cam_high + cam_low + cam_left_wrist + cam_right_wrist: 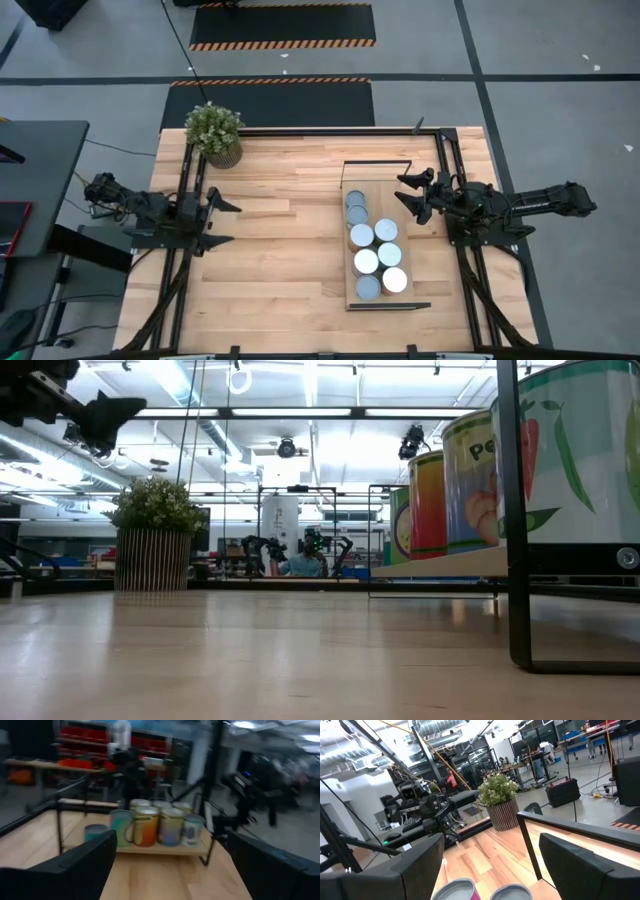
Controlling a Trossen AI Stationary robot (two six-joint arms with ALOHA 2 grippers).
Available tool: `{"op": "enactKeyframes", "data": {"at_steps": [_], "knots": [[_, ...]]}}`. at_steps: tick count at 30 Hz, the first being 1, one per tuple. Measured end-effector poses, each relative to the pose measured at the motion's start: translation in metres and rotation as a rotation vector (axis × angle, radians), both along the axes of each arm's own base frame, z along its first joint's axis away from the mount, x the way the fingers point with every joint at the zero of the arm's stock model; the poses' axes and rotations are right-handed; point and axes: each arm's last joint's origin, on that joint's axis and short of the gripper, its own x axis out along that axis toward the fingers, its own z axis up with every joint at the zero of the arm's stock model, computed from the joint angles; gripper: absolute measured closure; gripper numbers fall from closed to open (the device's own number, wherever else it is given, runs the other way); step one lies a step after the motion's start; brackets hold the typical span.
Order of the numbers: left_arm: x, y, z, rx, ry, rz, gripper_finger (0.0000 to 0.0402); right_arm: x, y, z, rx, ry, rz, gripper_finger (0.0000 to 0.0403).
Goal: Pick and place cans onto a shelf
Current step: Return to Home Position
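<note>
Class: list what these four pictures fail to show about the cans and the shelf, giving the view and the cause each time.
- High view: the cans on the shelf show tops only; the overhead angle hides their labels.
- Low view: the nearest can is cut by the picture edge and crossed by the frame post.
- Left wrist view: the cans are too blurred to read.
- Right wrist view: two can tops are cut off by the bottom edge.

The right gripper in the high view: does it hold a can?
No, the right gripper is open and empty, close by the shelf.
</note>
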Motion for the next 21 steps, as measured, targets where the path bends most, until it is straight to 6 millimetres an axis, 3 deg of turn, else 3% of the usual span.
{"op": "enactKeyframes", "data": {"at_steps": [21], "knots": [[0.0028, 0.0008, -0.0019, -0.056, 0.032, 0.055, 0.0017, -0.0001, -0.0001, 0.0001, 0.001, -0.001, -0.002, 0.0069]]}}
